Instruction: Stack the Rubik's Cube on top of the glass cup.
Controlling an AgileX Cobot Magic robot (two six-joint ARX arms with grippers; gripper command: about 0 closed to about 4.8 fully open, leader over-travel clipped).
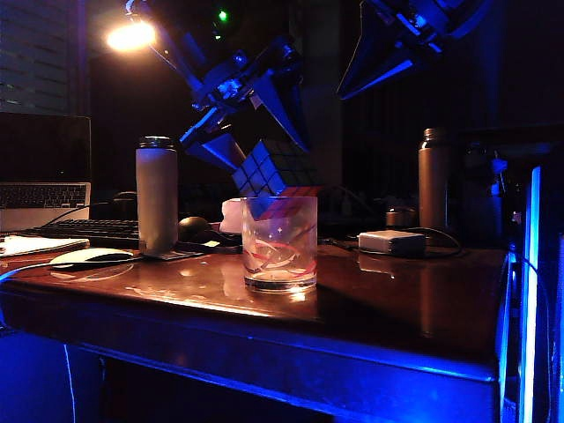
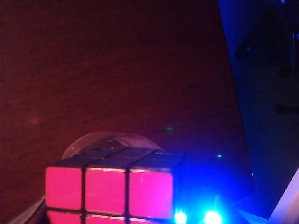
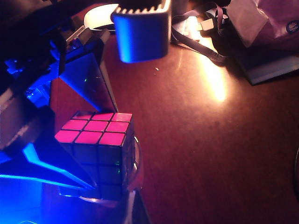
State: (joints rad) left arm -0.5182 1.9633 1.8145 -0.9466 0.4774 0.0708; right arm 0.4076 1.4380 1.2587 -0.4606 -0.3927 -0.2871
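The Rubik's Cube [image 1: 273, 167] sits tilted on the rim of the glass cup [image 1: 280, 242], one corner dipping into it. My left gripper [image 1: 264, 154] straddles the cube from above left, its fingers spread on either side. The right wrist view shows the cube [image 3: 100, 144] with pink top face on the cup's rim [image 3: 135, 172], between the left gripper's blue fingers [image 3: 88, 84], and a gap shows. The left wrist view shows the cube's pink face [image 2: 107, 191] at the bottom, with the cup's rim [image 2: 93, 140] behind. My right gripper [image 1: 352, 84] hangs high at the upper right, away from the cube; its jaws are too dark to read.
A tall bottle [image 1: 157, 194] stands left of the cup, another bottle [image 1: 433, 176] at the right rear. A white box with cable [image 1: 392, 242] lies right of the cup. A keyboard [image 1: 88, 231], mouse [image 1: 88, 256] and laptop [image 1: 44, 194] are at left, a lamp [image 1: 130, 35] above.
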